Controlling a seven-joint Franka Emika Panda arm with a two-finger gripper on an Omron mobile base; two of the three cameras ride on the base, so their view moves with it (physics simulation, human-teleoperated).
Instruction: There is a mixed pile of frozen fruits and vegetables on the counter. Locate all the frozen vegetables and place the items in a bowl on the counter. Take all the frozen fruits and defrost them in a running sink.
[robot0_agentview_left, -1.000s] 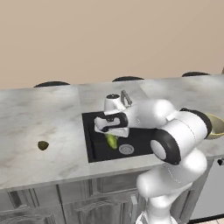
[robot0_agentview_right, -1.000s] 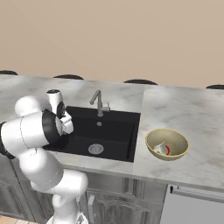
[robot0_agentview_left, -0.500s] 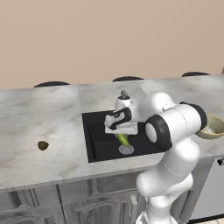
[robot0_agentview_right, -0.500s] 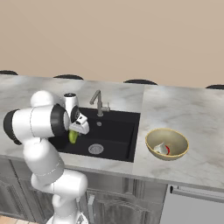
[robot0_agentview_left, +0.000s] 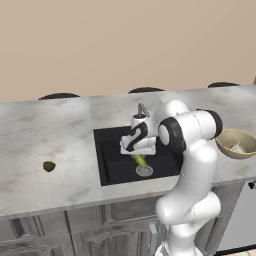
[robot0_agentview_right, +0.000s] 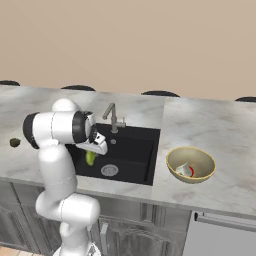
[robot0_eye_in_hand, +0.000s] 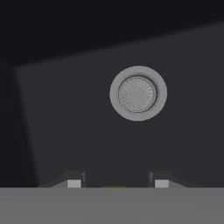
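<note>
Over the black sink (robot0_agentview_left: 112, 160) in the left base view, the gripper (robot0_agentview_left: 137, 154) is hanging with the yellow-green oblong fruit (robot0_agentview_left: 141, 161) pinched between its fingers, the fruit's tip pointing down just above the silver drain (robot0_agentview_left: 144, 171). Well apart on the marbled counter (robot0_agentview_left: 45, 135), one dark olive lump (robot0_agentview_left: 48, 166) is sitting alone, and at the far right the tan bowl (robot0_agentview_left: 235, 143) is showing something pale inside.

Across the right base view, the same gripper (robot0_agentview_right: 93, 151) is gripping the fruit (robot0_agentview_right: 90, 158) low inside the sink (robot0_agentview_right: 135, 150), in front of the grey faucet (robot0_agentview_right: 113, 117). The bowl (robot0_agentview_right: 190, 165) is holding two items, one red chili pepper (robot0_agentview_right: 192, 172) and one whitish bulb (robot0_agentview_right: 183, 169), touching each other. The olive lump (robot0_agentview_right: 14, 142) is lying on the counter (robot0_agentview_right: 210, 125) at the far left.

Down the hand view, the camera is looking at the drain (robot0_eye_in_hand: 138, 93) on the dark basin floor; a sliver of yellow-green (robot0_eye_in_hand: 115, 186) is showing between the two fingertips (robot0_eye_in_hand: 74, 183), so the fingers are narrowed on the fruit.

Judging progress: both vegetables are already lying in the bowl, so that half is looking finished. Of two fruits, one is being carried into the sink and not yet released; one is waiting on the counter. Whether water is running I cannot tell
</note>
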